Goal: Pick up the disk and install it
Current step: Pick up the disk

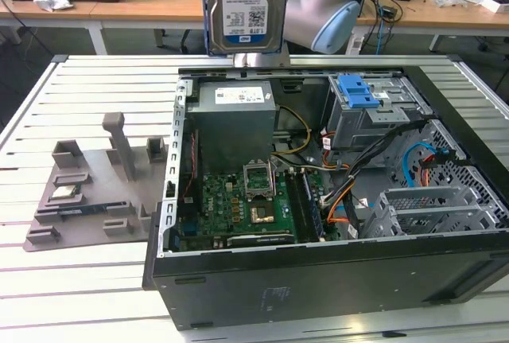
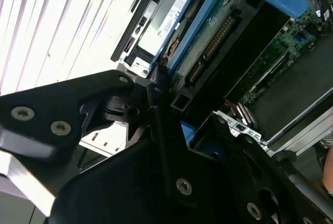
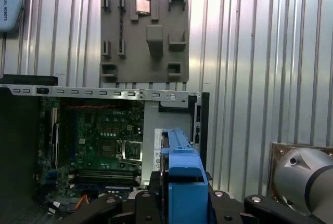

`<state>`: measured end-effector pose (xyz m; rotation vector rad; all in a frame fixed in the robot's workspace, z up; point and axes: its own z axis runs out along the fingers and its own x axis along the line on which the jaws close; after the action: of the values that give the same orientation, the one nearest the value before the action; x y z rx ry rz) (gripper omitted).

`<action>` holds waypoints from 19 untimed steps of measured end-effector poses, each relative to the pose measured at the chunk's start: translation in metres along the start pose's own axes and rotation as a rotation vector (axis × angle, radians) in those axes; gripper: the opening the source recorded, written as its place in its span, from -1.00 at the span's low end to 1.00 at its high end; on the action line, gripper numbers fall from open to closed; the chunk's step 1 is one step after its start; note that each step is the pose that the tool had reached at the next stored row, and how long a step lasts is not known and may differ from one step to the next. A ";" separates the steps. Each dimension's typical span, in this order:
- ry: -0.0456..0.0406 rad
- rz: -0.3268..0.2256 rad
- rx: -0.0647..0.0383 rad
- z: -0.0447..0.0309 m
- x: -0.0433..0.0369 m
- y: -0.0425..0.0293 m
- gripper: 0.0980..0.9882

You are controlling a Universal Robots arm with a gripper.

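Blue-framed disk (image 1: 242, 5) gripped upright (fingers (image 2: 164, 135) clamped), clear above case (image 1: 318, 287).

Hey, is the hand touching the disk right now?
Touching. In the first wrist view the hand clamps the disk by its blue frame on both sides, above the open case.

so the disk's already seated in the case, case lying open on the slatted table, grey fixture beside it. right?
Not seated. The disk is clamped in the gripper and held upright above the case, as the exterior view shows. The rest holds: the case lies open on the slatted table, with the grey fixture beside it.
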<state>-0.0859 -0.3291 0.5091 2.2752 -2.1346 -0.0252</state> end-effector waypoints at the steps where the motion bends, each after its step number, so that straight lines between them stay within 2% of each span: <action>1: 0.0000 0.000 0.000 0.0001 0.0002 -0.0025 -0.40; 5: 0.0000 0.000 0.000 0.0010 0.0007 -0.0109 -0.40; 10: -0.0002 0.000 0.000 0.0034 0.0011 -0.0169 -0.40; 19: 0.0002 0.000 0.000 0.0042 0.0012 -0.0190 -0.40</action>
<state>-0.0670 -0.3291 0.5044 2.2748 -2.1343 -0.0255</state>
